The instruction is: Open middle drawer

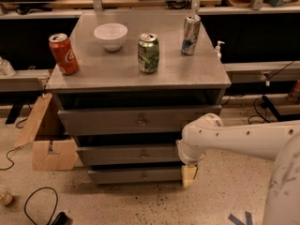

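The grey metal cabinet [136, 74] has three drawers in its front. The middle drawer [126, 154] is a wide, shallow grey front with a small round knob [144, 153] at its centre. It sits closed, below the taller top drawer [112, 121] and above the narrow bottom drawer [131, 176]. My white arm [234, 139] reaches in from the right. My gripper [189, 175] hangs pointing down at the right end of the drawers, level with the bottom drawer and to the right of the middle drawer's knob.
On the cabinet top stand a red cola can [63, 54], a white bowl [110, 35], a green can [148, 53] and a silver-blue can [191, 34]. A cardboard box [44, 139] lies on the floor at the left, with cables [37, 205] nearby.
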`<state>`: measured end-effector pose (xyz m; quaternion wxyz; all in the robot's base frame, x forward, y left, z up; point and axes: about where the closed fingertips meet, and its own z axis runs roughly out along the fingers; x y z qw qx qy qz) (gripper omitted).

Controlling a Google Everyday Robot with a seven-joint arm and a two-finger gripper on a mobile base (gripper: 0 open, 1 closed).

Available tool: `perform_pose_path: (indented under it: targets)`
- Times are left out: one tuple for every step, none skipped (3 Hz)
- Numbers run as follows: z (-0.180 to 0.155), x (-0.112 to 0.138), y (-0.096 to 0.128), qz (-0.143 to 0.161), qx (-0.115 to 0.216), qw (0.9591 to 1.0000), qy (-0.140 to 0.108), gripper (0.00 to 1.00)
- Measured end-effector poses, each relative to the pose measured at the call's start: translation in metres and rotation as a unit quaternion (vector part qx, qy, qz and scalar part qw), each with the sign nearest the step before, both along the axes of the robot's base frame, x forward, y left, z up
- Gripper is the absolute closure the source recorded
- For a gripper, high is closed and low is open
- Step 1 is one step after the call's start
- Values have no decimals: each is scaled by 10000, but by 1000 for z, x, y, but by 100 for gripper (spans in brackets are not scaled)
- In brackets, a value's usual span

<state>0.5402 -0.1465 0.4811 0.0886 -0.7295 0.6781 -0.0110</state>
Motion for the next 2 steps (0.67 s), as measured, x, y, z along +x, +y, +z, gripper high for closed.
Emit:
perform_pose_path:
  targets:
    - [-8, 18, -5, -40, -256, 9996, -72, 0]
    - [-20, 38, -6, -36, -409, 9991, -103, 0]
